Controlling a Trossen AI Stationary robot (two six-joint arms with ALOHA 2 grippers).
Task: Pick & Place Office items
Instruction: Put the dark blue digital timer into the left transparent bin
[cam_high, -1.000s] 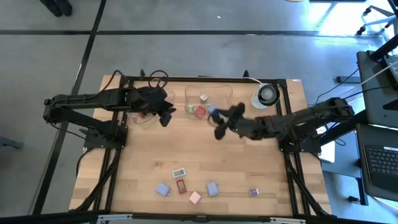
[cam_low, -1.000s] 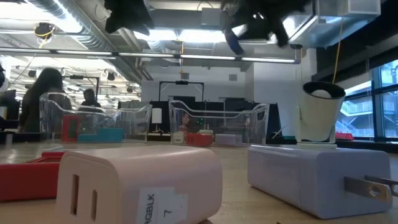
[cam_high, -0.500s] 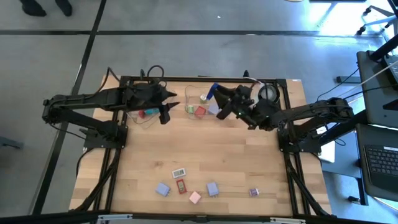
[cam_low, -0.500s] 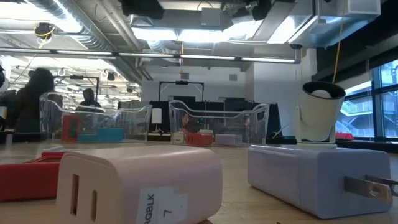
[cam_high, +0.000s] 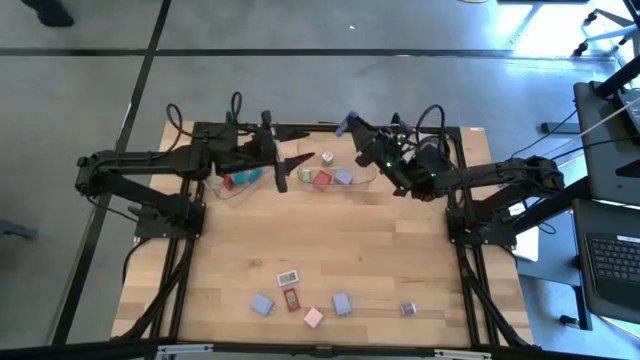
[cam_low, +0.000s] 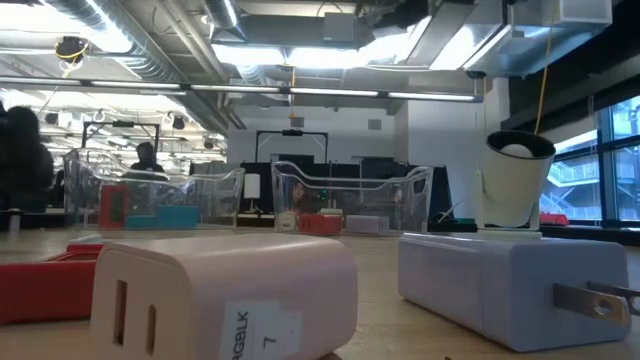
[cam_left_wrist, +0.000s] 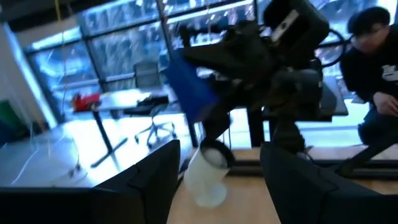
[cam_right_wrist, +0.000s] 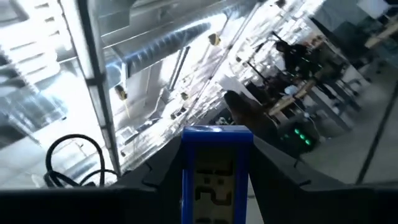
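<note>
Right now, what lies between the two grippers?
High view: a white block in the clear tray lies between the left gripper and the right gripper, which holds a blue block.

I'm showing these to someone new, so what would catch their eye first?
Probably the right gripper, raised above the far edge of the table and shut on a blue block with a small display. Across from it the left gripper hangs open beside the clear trays.

Wooden table (cam_high: 400, 260), two clear trays (cam_high: 228, 188) (cam_high: 362, 152) at its far edge, white round object (cam_low: 519, 180) beside them, person (cam_left_wrist: 372, 56) in the room beyond
</note>
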